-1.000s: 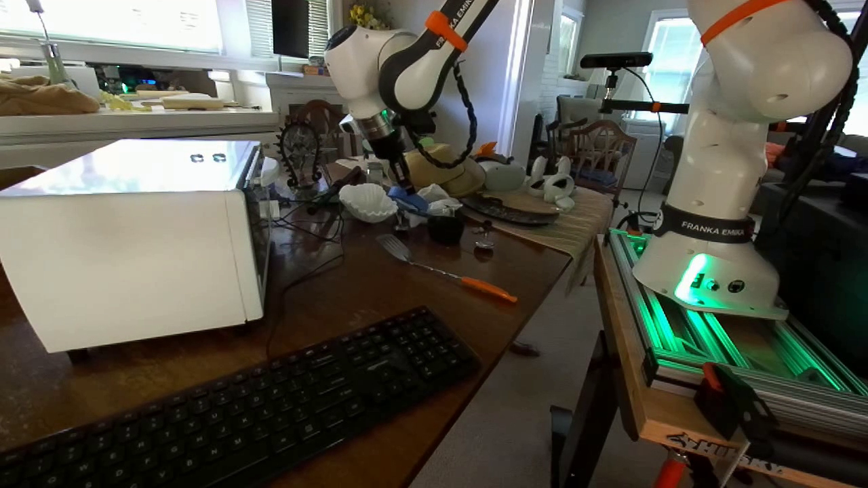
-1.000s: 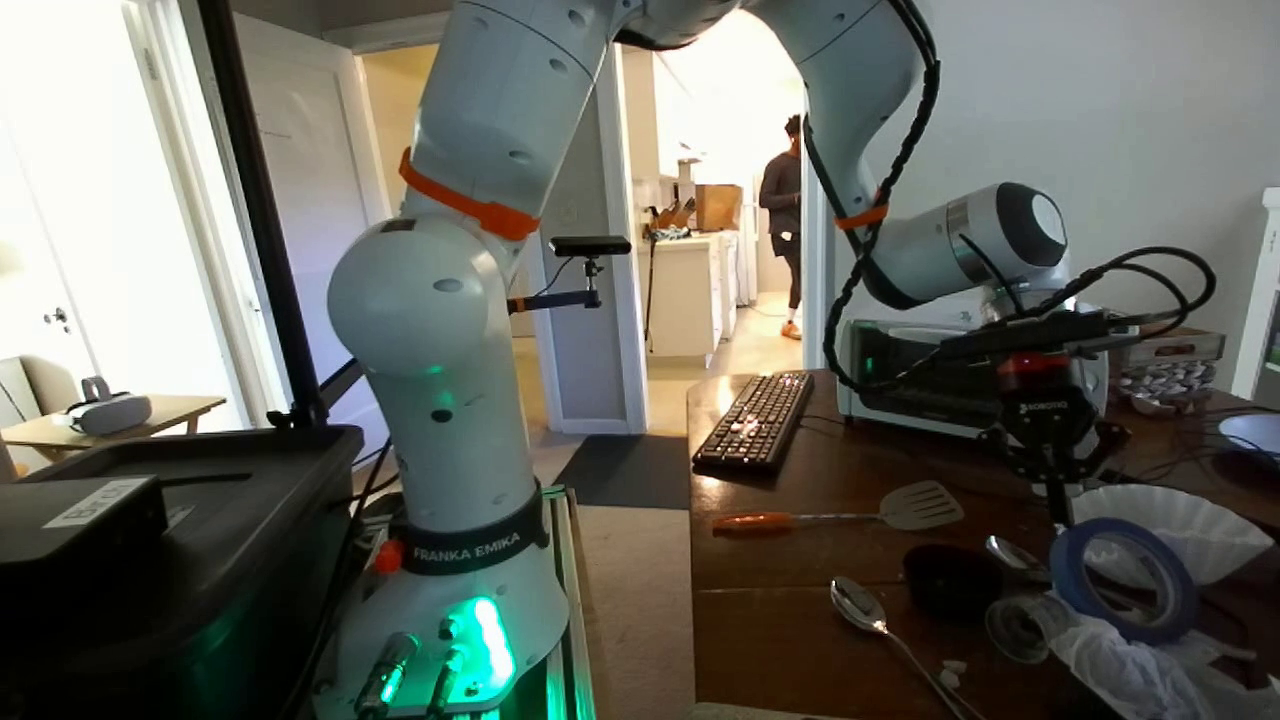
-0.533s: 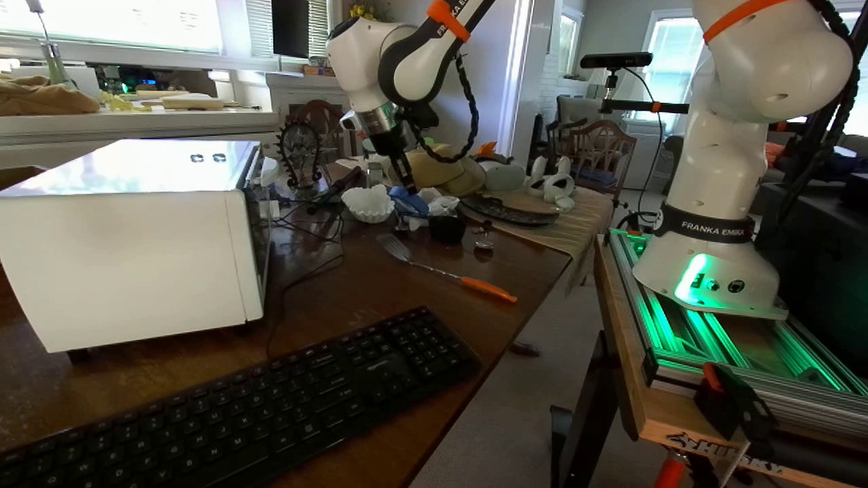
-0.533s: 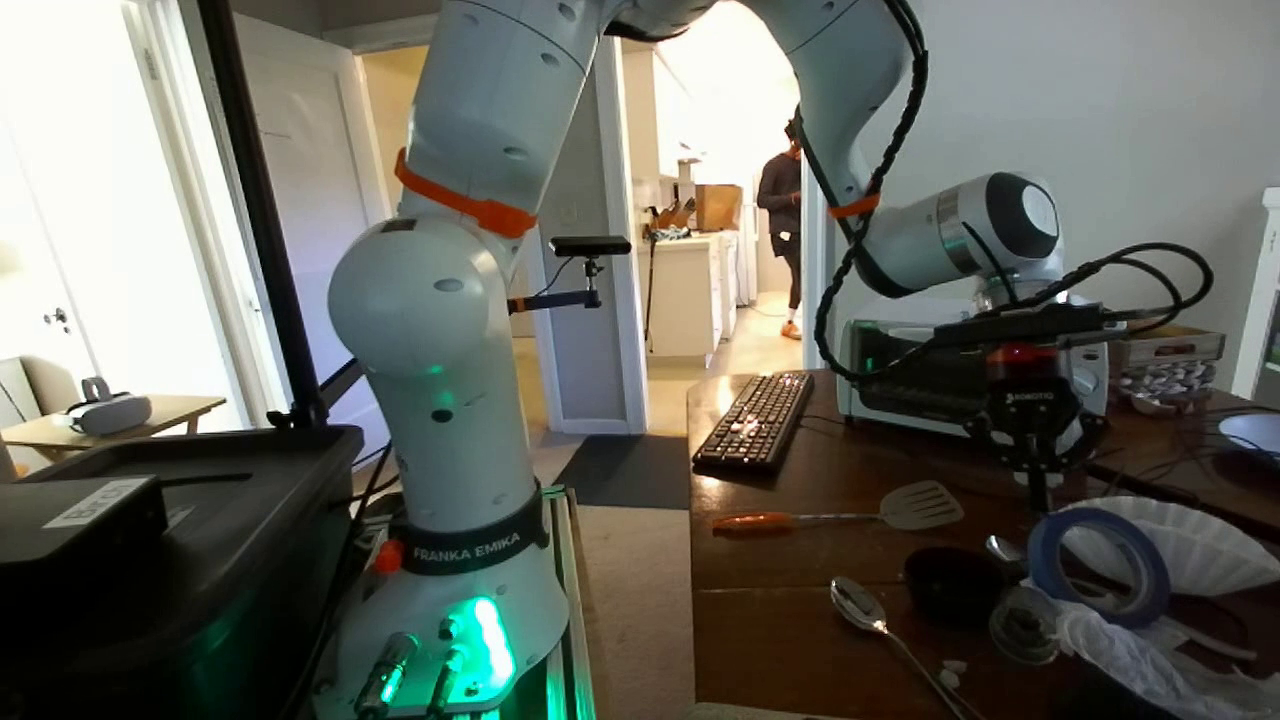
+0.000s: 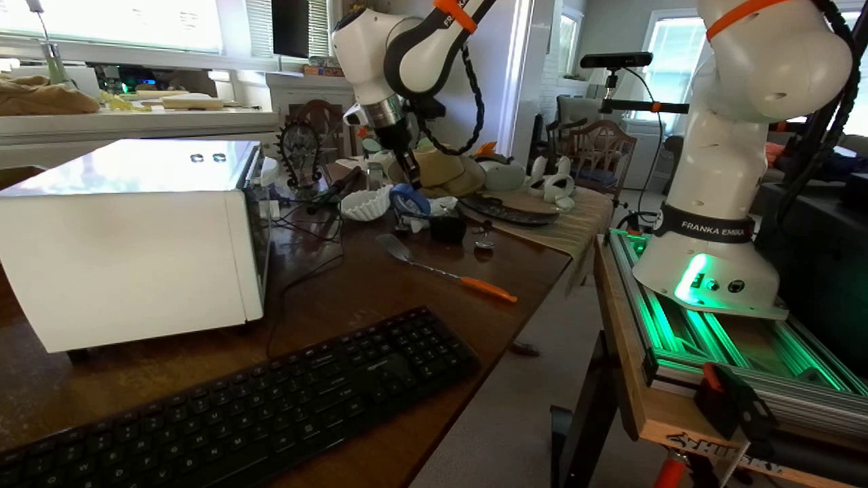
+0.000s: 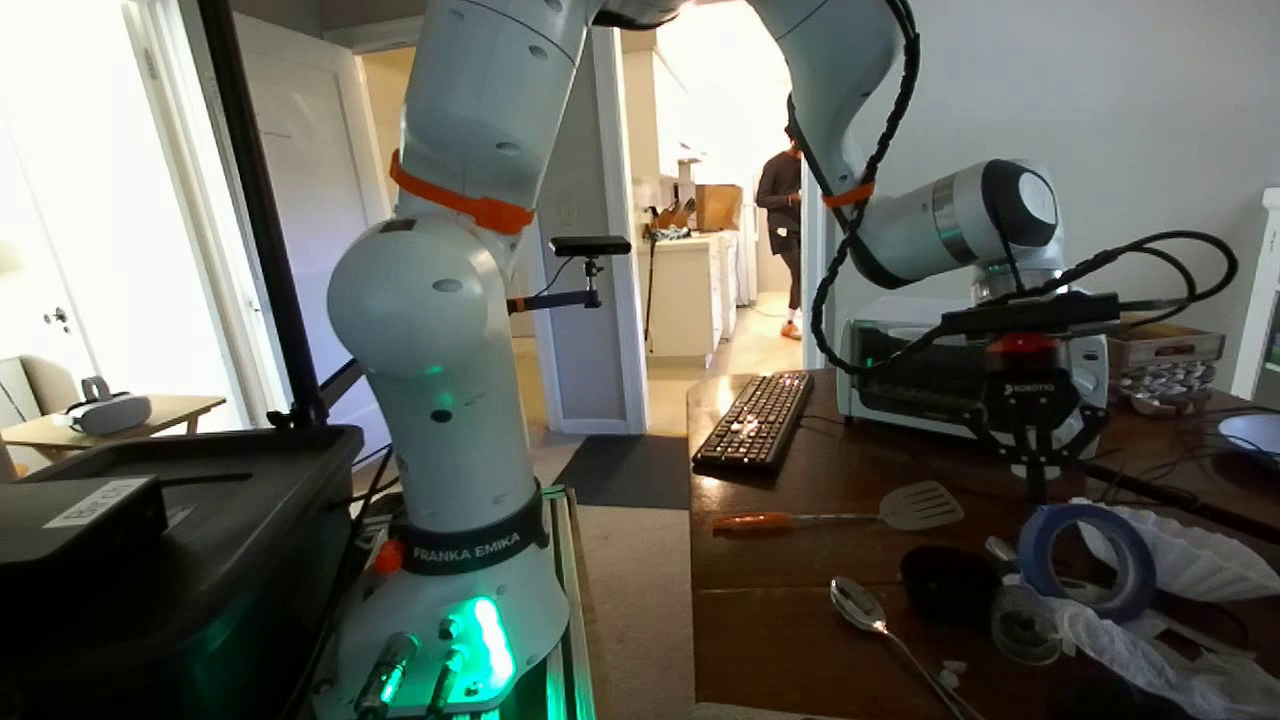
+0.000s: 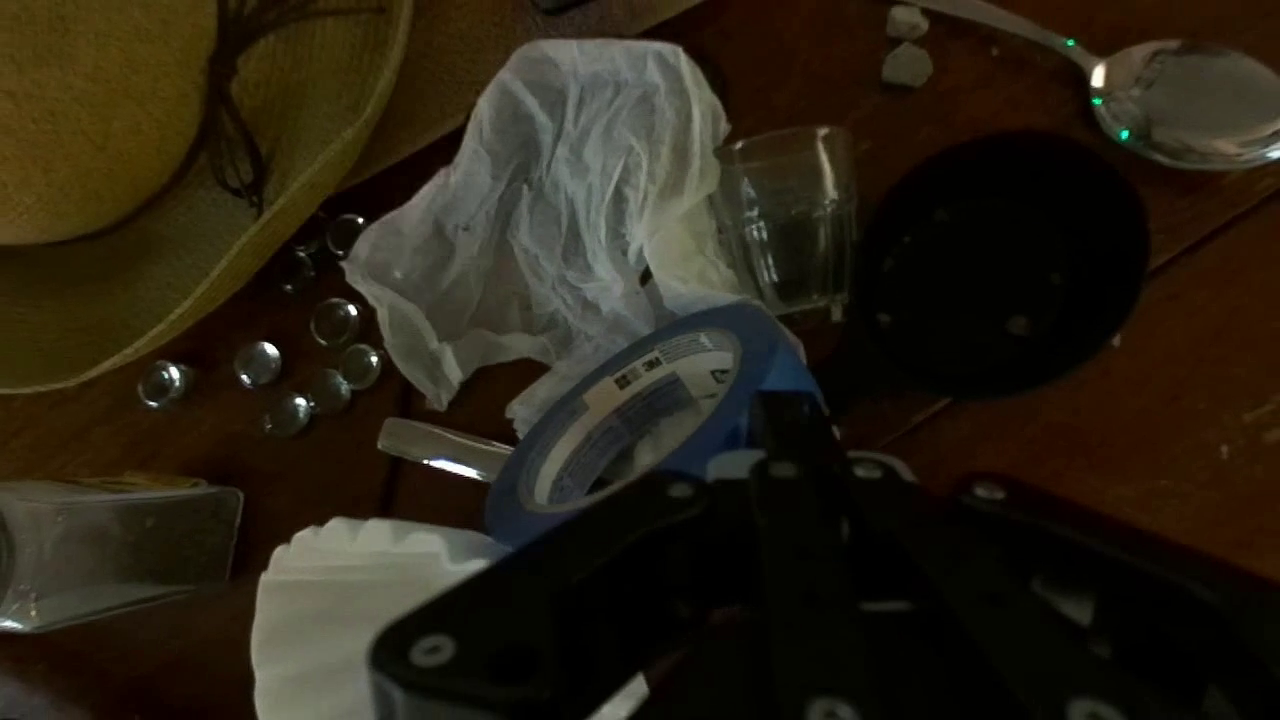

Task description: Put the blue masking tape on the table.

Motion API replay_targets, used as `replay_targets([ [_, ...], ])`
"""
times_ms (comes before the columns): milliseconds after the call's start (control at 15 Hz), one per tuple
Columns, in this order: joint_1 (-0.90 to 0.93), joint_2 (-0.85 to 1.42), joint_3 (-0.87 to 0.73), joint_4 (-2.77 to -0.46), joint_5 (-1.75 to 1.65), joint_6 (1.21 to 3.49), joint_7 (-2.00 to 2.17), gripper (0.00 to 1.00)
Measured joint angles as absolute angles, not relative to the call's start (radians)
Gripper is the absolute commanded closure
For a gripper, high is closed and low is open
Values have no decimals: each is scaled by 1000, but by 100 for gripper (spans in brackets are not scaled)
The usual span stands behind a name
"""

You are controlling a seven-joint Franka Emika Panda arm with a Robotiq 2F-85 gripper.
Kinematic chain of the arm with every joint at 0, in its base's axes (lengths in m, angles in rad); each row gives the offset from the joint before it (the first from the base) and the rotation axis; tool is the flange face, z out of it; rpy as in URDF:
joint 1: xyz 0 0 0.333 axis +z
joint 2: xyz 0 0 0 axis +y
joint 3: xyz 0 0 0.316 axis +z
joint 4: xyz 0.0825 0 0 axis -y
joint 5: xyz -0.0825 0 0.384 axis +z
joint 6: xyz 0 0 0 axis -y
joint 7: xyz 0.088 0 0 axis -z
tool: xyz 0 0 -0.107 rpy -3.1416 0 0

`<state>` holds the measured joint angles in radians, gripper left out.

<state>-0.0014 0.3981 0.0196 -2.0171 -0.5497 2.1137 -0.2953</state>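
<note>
Roll of blue masking tape (image 7: 620, 390) lies tilted just below your tool (image 7: 795, 425), extending to its left in the wrist view, propped on clutter rather than flat on the tabletop (image 7: 1200, 440). Your tool points downward, its jaws brought together with nothing visible between them; their tips overlap the roll's edge in that view, but you cannot tell whether they touch it. Beyond the tips, crumpled white paper (image 7: 560, 190) appears to support the roll, with a clear plastic cup (image 7: 790, 220) beside it. Right of the tips is a black bowl (image 7: 1005, 270); left of them, a pleated white coffee filter (image 7: 370, 610).

The step in hand looks like lining up on the roll, not yet gripping it. Next likely calls for raising the tool slightly, spreading the jaws, straddling the edge and closing, then setting the roll left of the tool, near the slotted spatula (image 6: 922, 507) in an exterior view.
</note>
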Motion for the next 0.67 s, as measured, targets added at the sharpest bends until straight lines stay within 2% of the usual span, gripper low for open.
replay_targets([
  [667,1,376,25,-2057,-550,2114,-369,100],
])
